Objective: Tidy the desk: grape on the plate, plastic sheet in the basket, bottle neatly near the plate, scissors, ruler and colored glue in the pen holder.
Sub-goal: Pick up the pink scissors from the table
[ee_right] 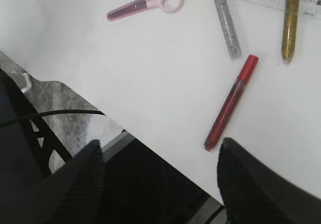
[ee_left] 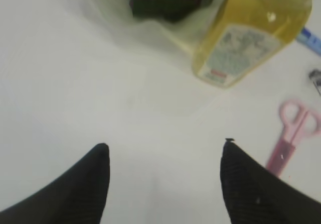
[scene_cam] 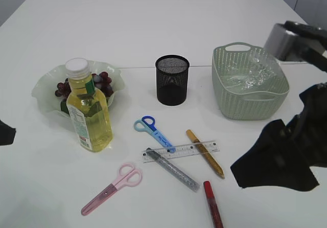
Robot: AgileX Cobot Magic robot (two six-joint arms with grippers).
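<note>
White table (scene_cam: 153,28) holds all the things. Purple grapes (scene_cam: 99,82) sit on the pale green wavy plate (scene_cam: 43,87) at the left. The bottle (scene_cam: 91,110) of yellow drink stands upright just in front of the plate, with its white cap on top. The black mesh pen holder (scene_cam: 172,80) stands in the middle of the table. The pale green basket (scene_cam: 245,103) sits to the right of it, and the clear plastic sheet (scene_cam: 258,72) lies crumpled inside the basket. In front of the pen holder lie the blue scissors (scene_cam: 153,131). The clear ruler (scene_cam: 181,151) lies flat, with the silver glue stick (scene_cam: 173,169) and the gold glue stick (scene_cam: 204,153) crossing it. The red glue stick (scene_cam: 212,203) lies close to the front edge of the table. The pink scissors (scene_cam: 112,188) lie apart from the rest, to the front left. The left gripper (ee_left: 165,151) hangs over bare table with its two black fingers (ee_left: 85,184) spread apart and nothing between them. The bottle and pink scissors show beyond it. The right gripper (ee_right: 160,148) hangs over the front edge of the table, near the red glue stick. Its fingers (ee_right: 246,174) are spread apart too, and it holds nothing. In the outside view the right arm (scene_cam: 286,151) is a big dark shape at the right side.
</note>
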